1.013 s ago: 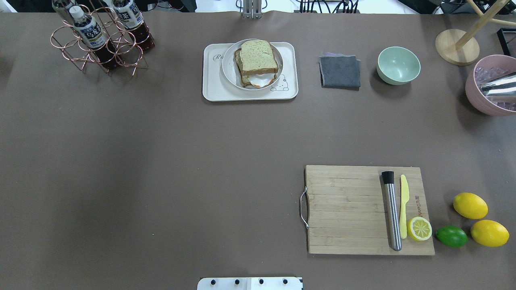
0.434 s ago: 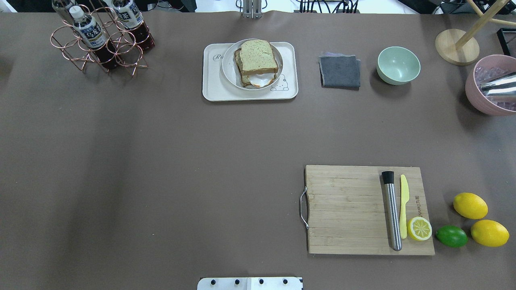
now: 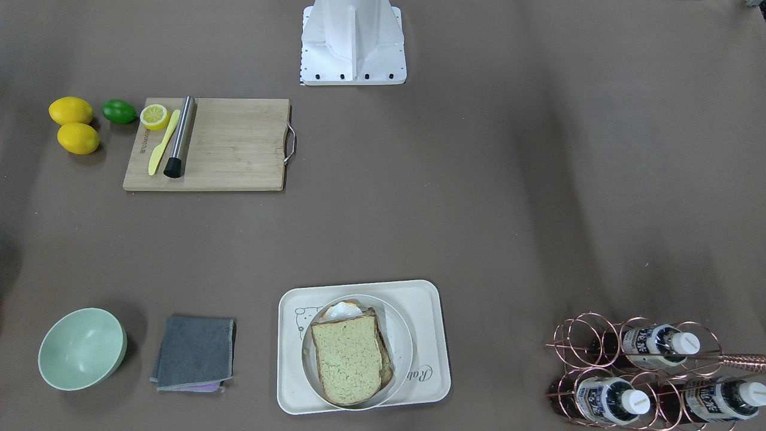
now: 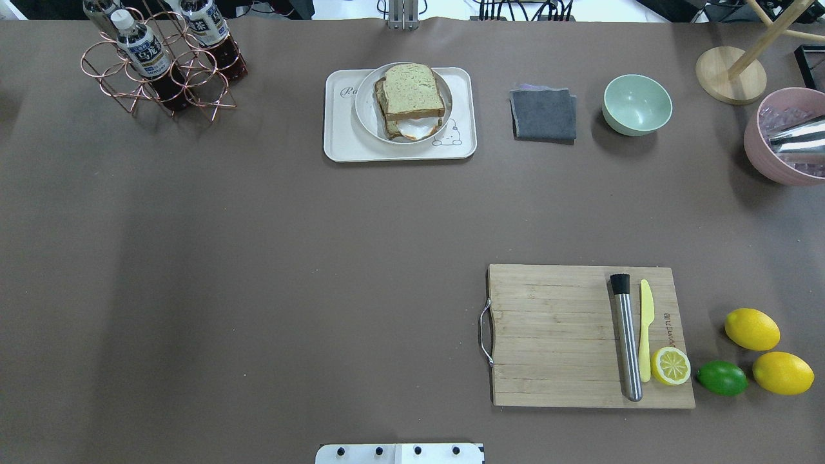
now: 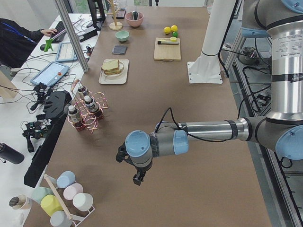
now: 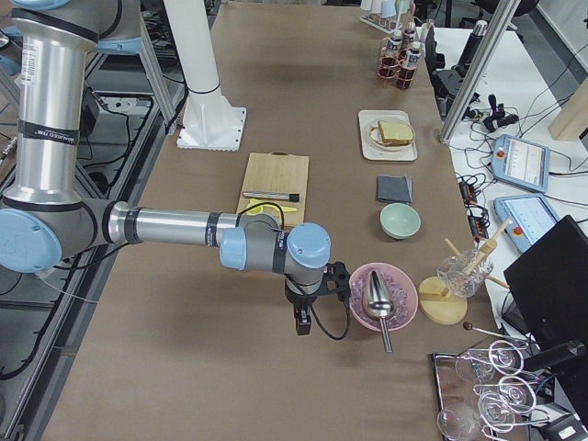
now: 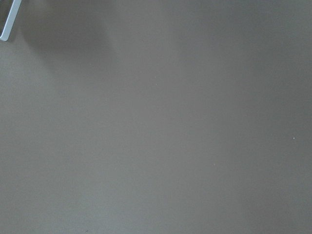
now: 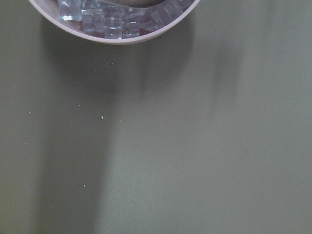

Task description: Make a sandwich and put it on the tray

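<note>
Exterior left: sandwich (image 5: 111, 66) lies well beyond left tool (image 5: 138, 180).

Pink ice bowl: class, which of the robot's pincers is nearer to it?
Right. The right pincer hangs just beside the pink ice bowl; the left pincer is at the table's opposite end, beyond the bottle rack.

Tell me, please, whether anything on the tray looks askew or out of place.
The sandwich is stacked crookedly: its top slice sits shifted off the bottom slice, and the fried egg pokes out on the side toward the bear drawing. It rests on a round white plate on the tray.
</note>
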Tool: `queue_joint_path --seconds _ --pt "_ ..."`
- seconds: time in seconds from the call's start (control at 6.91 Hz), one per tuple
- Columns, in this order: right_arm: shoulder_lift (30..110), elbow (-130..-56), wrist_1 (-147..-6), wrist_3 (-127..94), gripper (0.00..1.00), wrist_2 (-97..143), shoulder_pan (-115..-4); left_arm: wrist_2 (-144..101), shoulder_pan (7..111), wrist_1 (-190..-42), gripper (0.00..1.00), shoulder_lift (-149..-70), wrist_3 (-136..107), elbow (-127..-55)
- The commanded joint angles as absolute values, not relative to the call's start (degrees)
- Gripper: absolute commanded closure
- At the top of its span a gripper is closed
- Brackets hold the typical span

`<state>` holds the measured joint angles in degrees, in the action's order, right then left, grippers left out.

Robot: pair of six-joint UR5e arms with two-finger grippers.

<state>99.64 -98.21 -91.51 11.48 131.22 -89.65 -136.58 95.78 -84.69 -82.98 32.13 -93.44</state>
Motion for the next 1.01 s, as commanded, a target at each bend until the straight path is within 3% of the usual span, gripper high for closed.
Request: queue_joint_path --seconds 0.0,0.87 --pt "99.1 -98.5 -91.5 11.3 0.0 131.1 -89.6 -136.6 95.8 -84.7 0.02 -82.7 32.2 -93.3" --pt "99.8 -98.8 -92.2 11.2 0.0 130.8 -89.6 -136.9 95.8 -84.8 0.02 -81.9 32.3 -93.6"
